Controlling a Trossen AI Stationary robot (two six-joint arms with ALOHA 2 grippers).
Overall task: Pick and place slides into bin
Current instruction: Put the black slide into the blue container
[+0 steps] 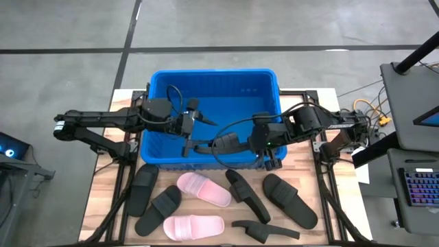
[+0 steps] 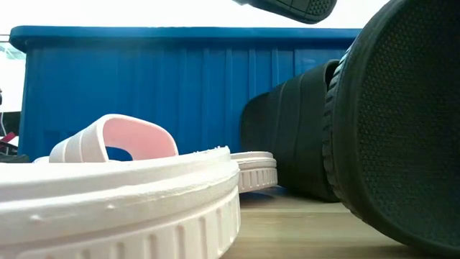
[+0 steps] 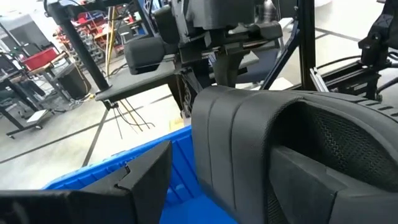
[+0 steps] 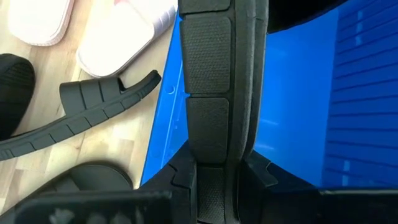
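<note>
The blue bin (image 1: 212,86) stands at the table's far middle. My right gripper (image 1: 236,145) is above the bin's near rim (image 4: 163,124), shut on a black slide (image 4: 214,74). That slide also shows in the left wrist view (image 3: 280,143) and in the air at the top of the low view (image 2: 291,7). My left gripper (image 1: 197,135) is open above the bin, its fingers on either side of the held slide's strap; I cannot tell whether it touches it. Two pale pink slides (image 1: 204,189) (image 1: 193,226) and several black ones (image 1: 290,200) lie flat on the table near the bin. My right gripper pinches the black slide between its two fingers (image 4: 186,177), on the two sides of one end (image 4: 214,155). The slide runs straight out ahead of the fingers, its textured face toward the wrist camera. It is lifted clear, above the bin's near rim.
Black slides lie at the near left (image 1: 142,189) (image 1: 159,209), in the middle (image 1: 247,195) and at the near edge (image 1: 264,230). The arms' frame rails run along both table sides. A pink slide (image 2: 115,147) and a black slide (image 2: 402,129) fill the low view.
</note>
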